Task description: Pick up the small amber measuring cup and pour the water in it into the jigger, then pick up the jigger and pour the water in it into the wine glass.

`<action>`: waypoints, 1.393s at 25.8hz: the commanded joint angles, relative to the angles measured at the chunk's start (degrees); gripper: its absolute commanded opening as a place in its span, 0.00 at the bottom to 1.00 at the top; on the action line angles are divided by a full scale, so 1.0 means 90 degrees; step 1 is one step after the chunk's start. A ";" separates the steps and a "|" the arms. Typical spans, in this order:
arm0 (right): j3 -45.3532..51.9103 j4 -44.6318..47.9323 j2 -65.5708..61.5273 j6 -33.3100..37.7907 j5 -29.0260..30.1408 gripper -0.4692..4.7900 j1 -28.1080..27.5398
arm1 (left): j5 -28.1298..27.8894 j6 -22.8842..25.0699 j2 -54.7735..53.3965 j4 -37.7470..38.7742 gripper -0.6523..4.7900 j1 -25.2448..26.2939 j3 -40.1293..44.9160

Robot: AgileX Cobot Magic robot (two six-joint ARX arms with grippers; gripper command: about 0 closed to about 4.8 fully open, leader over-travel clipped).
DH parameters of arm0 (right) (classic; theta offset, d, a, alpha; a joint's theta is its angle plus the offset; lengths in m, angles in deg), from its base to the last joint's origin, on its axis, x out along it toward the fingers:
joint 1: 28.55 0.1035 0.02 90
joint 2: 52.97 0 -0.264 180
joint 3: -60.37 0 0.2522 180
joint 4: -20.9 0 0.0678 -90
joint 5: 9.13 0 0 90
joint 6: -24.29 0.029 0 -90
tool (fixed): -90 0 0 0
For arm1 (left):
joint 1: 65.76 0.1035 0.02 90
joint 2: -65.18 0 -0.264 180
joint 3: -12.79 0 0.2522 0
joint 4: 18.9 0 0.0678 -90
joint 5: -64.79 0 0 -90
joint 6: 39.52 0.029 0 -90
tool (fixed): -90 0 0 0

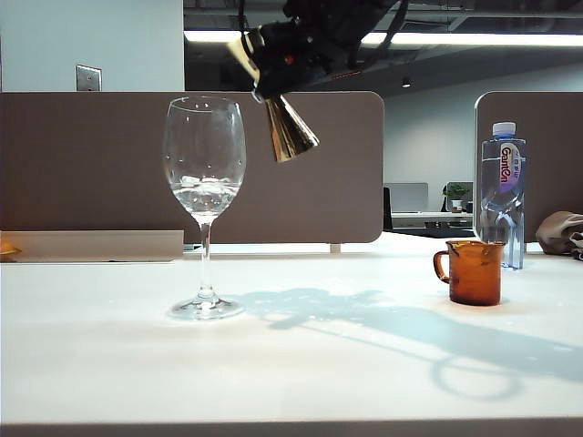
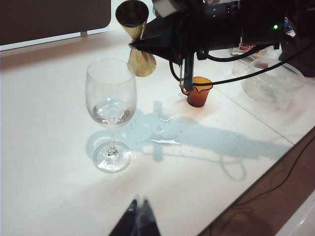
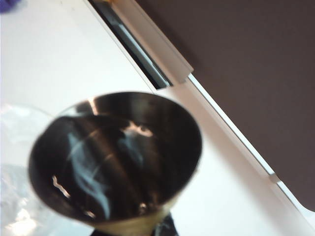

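The wine glass (image 1: 204, 164) stands on the white table left of centre, with water (image 1: 205, 193) low in its bowl. Above it and just to its right, my right gripper (image 1: 269, 68) is shut on the waist of the gold jigger (image 1: 290, 130), which hangs tilted in the air. The right wrist view looks into the jigger's dark cup (image 3: 115, 157), with the wine glass rim (image 3: 12, 196) beside it. The small amber measuring cup (image 1: 475, 272) sits upright on the table at the right. My left gripper (image 2: 139, 204) is shut and empty, high over the table in front of the wine glass (image 2: 110, 98).
A clear plastic water bottle (image 1: 503, 191) stands behind the amber cup. A clear glass bowl (image 2: 273, 83) sits beyond the cup in the left wrist view. A small puddle (image 2: 162, 141) lies on the table between glass and cup. A brown partition (image 1: 109, 164) backs the table.
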 commanded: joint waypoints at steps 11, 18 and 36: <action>-0.0505 -0.0257 -0.0449 -0.2193 -0.0367 0.08 0.0160 | 0.0022 0.0027 -0.0005 -0.0051 0.12 -0.0005 -0.0027; -0.0505 -0.0301 -0.0556 -0.2737 -0.0588 0.08 0.0223 | 0.0022 0.0027 -0.0002 -0.0051 0.12 -0.0005 -0.0027; -0.0724 -0.0051 -0.0556 -0.5141 -0.1139 0.08 0.0401 | 0.0019 0.0027 -0.0002 -0.0051 0.12 -0.0005 -0.0027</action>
